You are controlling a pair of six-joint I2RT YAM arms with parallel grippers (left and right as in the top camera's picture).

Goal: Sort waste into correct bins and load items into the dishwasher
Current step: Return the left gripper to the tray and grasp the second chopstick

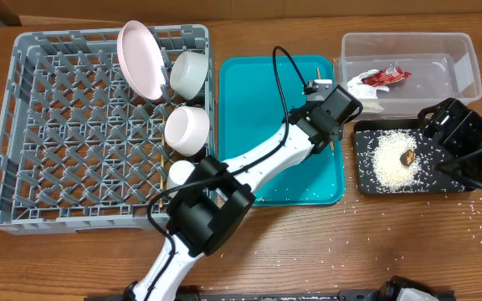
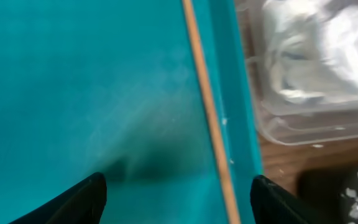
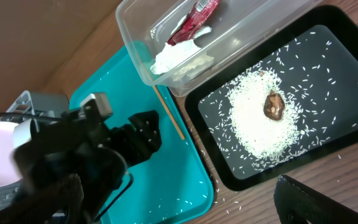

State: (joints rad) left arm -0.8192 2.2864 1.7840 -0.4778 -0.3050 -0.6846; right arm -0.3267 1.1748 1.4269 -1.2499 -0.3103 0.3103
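Left of the left end effector (image 1: 337,109), overhead: plate (image 1: 141,58), bowls (image 1: 187,130) and cup (image 1: 181,173) sit racked in the dishwasher (image 1: 23,125). Left wrist: jaws open astride a chopstick (image 2: 207,106), ungripped, yet to load. Right wrist: right end effector (image 3: 191,199) gapes empty; rice (image 3: 253,121) and wrapper (image 3: 194,18) lie binned ahead.

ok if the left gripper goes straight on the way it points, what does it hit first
Probably the tray floor: the left gripper points down at it, jaws open. The chopstick lies off-centre between the fingers and might touch first; depth is unclear.
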